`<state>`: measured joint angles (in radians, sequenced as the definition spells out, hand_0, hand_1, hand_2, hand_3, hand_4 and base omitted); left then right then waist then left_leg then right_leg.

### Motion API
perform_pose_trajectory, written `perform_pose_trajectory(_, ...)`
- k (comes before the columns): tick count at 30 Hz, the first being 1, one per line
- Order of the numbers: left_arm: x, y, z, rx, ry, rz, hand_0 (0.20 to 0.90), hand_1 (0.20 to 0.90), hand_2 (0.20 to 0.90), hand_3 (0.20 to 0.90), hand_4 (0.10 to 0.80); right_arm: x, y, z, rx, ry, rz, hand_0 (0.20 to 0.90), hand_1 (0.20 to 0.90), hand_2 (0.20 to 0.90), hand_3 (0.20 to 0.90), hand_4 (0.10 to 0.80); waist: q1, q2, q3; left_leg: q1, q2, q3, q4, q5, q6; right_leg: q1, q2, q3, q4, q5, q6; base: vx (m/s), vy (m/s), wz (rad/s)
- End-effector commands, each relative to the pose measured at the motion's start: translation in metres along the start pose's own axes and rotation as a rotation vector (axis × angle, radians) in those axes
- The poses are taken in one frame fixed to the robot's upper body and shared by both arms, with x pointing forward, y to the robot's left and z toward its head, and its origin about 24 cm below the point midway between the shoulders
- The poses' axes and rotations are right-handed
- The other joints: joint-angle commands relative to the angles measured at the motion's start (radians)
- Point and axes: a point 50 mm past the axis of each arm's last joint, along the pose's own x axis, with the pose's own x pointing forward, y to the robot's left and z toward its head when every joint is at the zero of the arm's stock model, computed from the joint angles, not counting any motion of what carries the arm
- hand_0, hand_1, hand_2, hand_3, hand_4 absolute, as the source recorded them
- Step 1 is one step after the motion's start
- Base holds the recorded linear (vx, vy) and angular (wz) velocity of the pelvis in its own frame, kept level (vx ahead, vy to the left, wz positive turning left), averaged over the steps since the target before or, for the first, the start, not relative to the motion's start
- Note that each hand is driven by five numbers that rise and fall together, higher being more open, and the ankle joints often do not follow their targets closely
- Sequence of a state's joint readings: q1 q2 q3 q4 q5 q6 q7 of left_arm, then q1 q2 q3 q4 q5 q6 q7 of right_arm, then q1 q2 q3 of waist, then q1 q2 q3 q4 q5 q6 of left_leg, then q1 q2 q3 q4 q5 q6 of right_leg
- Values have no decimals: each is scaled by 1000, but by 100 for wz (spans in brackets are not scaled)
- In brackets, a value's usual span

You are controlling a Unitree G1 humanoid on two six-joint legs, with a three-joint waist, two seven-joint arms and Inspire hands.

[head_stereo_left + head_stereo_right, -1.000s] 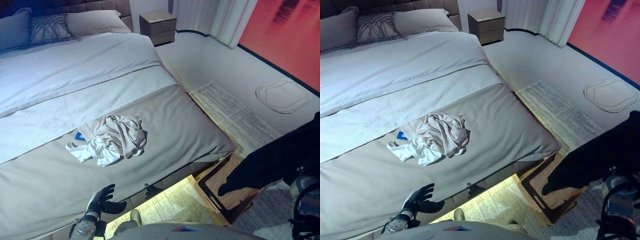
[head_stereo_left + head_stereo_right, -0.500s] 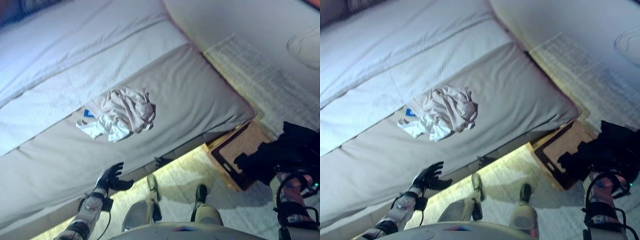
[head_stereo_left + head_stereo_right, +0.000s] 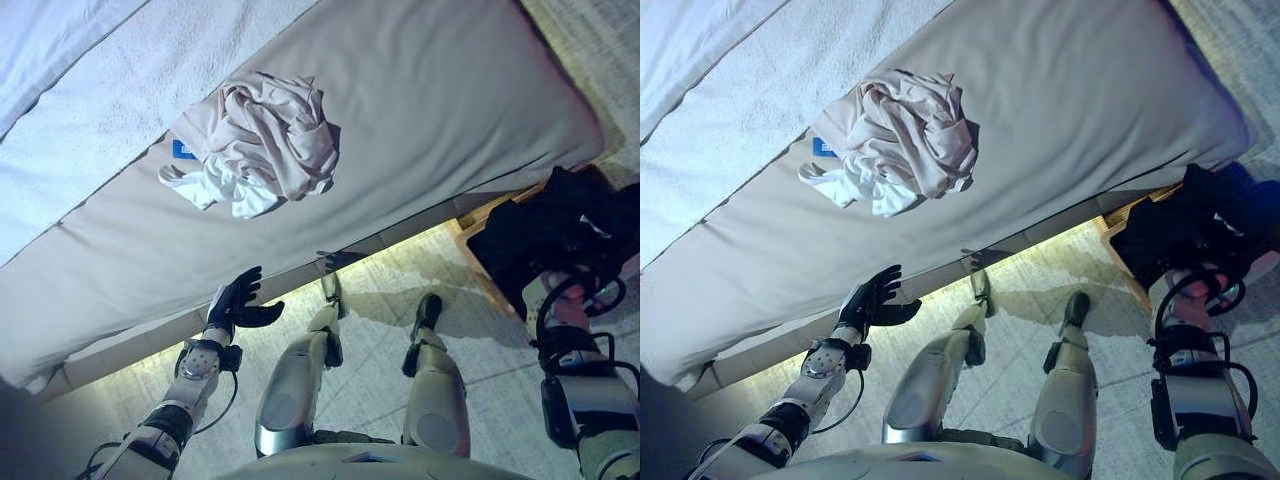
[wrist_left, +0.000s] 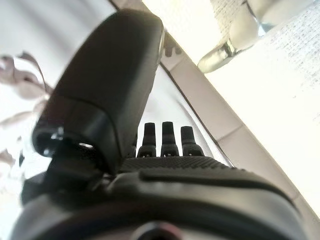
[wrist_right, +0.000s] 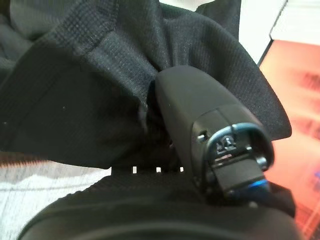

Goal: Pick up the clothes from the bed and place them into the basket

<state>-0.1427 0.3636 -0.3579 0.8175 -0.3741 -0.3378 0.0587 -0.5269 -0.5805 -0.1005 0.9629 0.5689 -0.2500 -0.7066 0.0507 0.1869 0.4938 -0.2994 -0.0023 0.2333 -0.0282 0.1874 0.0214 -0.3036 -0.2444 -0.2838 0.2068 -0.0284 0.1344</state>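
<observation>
Right hand (image 5: 165, 200) is clamped on a black garment (image 3: 1200, 225), held over the basket (image 3: 480, 215) at the bed's (image 3: 420, 90) near right corner. Left hand (image 3: 235, 300) hangs with fingers spread, empty, below the mattress edge. 1 beige-and-white clothes pile (image 3: 265, 140) lies on the bed. Risk: released off-centre, the garment may drape over the rim or slide to the floor.

No readable text, numbers or signs anywhere. Only a small blue tag (image 3: 183, 149) on the white garment (image 3: 225, 189) beyond the left robot hand (image 3: 237, 302), print illegible.
</observation>
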Motion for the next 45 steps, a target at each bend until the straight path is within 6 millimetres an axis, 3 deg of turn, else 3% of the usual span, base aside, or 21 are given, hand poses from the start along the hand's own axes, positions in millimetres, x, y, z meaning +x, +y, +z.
perform_pose_trajectory(1, 0, 4, 14, -60, -93, 27, 900, 900, 900, 900, 800, 35, -32, 69, 2, -210, -97, 300, 300, 300, 200, 100, 7, 25, -25, -126, -42, -77, 175, -110, -40, -153, 49, 10, 95, 24, -71, -41, 2, 16)
perform_pose_trajectory(7, -5, -4, 11, -52, -109, -15, 900, 900, 900, 900, 800, 34, -23, 84, 17, -215, -166, 300, 300, 300, 200, 100, 5, 37, 12, -199, -42, -60, 289, -150, -34, -235, 44, 13, 182, -1, -98, -74, 15, 4)
perform_pose_trajectory(14, -10, -1, 6, -68, -113, -14, 900, 900, 900, 900, 800, 25, -32, 62, 51, -210, -286, 300, 300, 300, 200, 100, -21, 37, 26, -237, -32, -40, 374, -193, -24, -282, 50, 40, 239, -16, -114, -21, 63, -10)
perform_pose_trajectory(19, -8, 3, 12, -90, -128, -7, 900, 900, 900, 900, 800, 34, -38, 56, 44, -148, -185, 300, 300, 300, 200, 100, -30, 42, 26, -235, -25, -24, 348, -176, -29, -284, 50, 56, 197, 12, -106, -35, 57, -18)
perform_pose_trajectory(28, -5, 7, 17, -107, -140, 26, 900, 900, 900, 900, 800, 26, -1, 59, 3, -135, 59, 300, 300, 300, 200, 100, -31, 26, 26, -238, -13, -11, 251, -132, -35, -301, 79, 70, 113, 64, -95, -45, 14, -27)
perform_pose_trajectory(33, -6, 3, 16, -119, -140, 29, 900, 900, 900, 900, 800, 25, 13, 78, -142, -268, 121, 300, 300, 300, 200, 100, -24, 32, 26, -240, -12, -7, 253, -134, -37, -301, 73, 67, 107, 67, -97, 3, 27, -15)
perform_pose_trajectory(41, -7, 12, 18, -120, -141, 36, 900, 900, 900, 900, 800, 19, 22, 101, -392, -475, 201, 300, 300, 300, 200, 100, -27, 25, 26, -257, -11, -6, 268, -136, -36, -320, 66, 56, 121, 66, -95, 1, 0, -1)
perform_pose_trajectory(45, -9, 13, 16, -119, -136, 32, 900, 900, 900, 900, 800, 22, 20, 104, -387, -447, 222, 300, 300, 300, 200, 100, -28, 24, 26, -264, -9, -6, 279, -141, -35, -328, 65, 55, 134, 61, -95, 22, -9, 3)
